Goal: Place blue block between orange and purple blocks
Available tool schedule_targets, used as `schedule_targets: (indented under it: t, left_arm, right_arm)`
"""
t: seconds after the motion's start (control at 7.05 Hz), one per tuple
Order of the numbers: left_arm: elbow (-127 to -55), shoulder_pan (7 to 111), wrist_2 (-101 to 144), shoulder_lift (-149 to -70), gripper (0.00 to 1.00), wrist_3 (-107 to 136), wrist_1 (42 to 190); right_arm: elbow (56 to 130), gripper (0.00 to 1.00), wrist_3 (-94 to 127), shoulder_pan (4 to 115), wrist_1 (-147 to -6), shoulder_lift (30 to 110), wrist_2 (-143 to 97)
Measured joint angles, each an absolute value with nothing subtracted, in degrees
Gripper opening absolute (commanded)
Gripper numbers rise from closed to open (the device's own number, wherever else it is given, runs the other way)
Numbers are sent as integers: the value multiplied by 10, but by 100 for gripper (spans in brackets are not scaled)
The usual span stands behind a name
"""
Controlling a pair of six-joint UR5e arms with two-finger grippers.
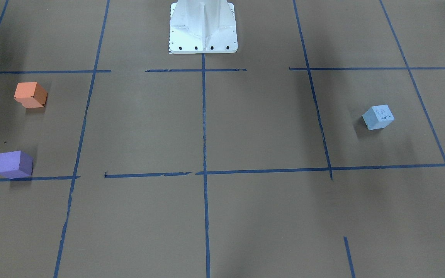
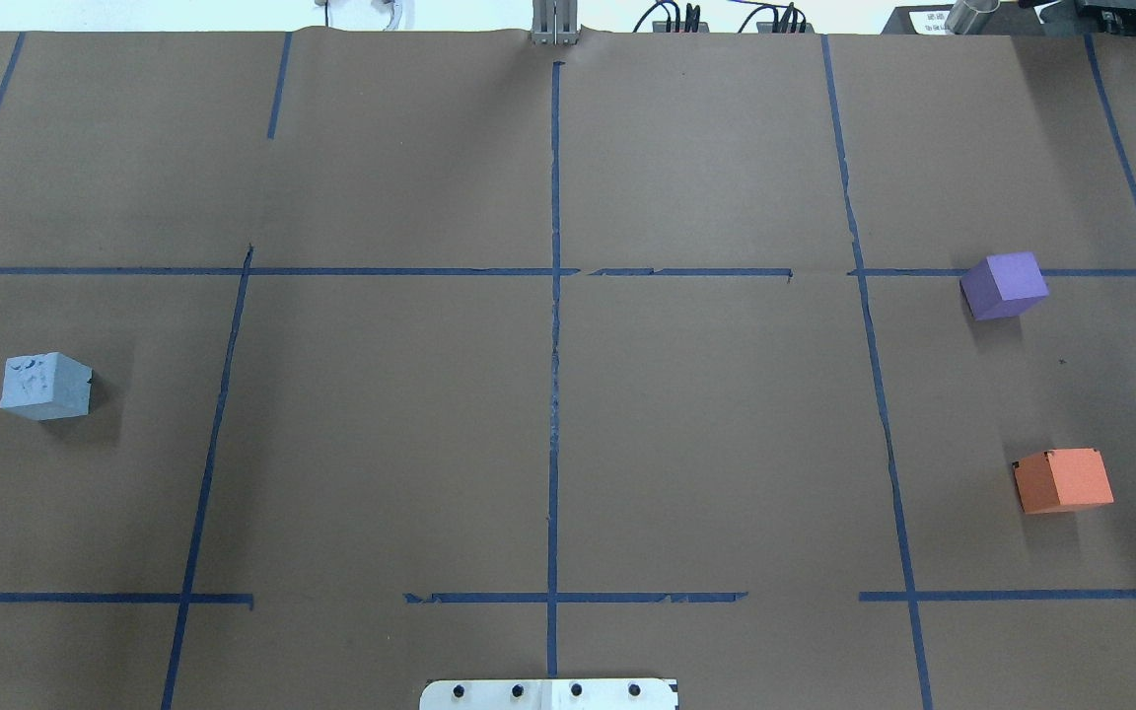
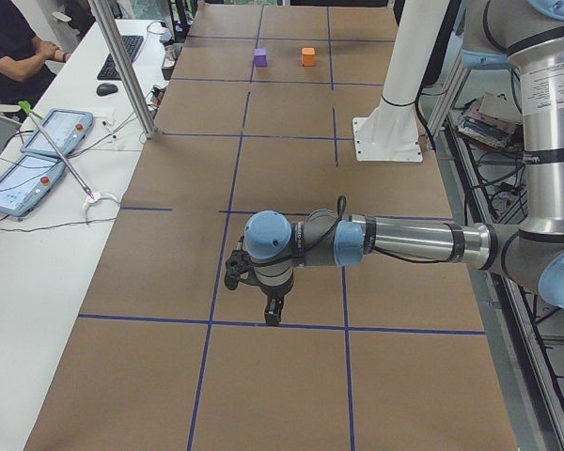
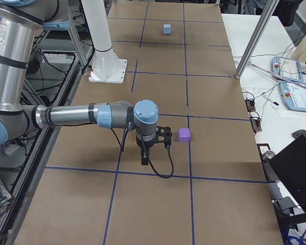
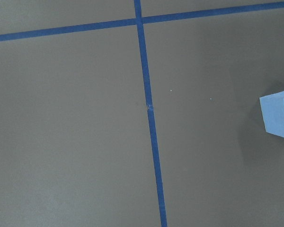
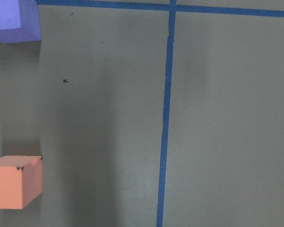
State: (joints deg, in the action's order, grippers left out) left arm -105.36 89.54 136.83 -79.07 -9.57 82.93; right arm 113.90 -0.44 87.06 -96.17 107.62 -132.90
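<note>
There's the pale blue foam cube, far left on the brown tabletop, well apart from the orange foam cube and purple foam cube, probably light and squashy, so pinch opposite flat sides, though I cannot tell how wide the left hand or right hand stands.

— See the whole blue block in the left wrist view?
— No, cut off at the right edge. Same with the purple block and orange block in the right wrist view, both clipped at the left edge.
— And the left gripper, the right gripper: parted or closed?
— Cannot tell. Seen only in the side views, too small and dark to read.
</note>
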Motion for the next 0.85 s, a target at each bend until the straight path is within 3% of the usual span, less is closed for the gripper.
schedule_targets:
  t: [0.85]
  left_arm:
    - [-1066,892,1368,-790,100,-98,844]
  right_arm:
    - [1137,100,-3,870,-959,1075,-1329]
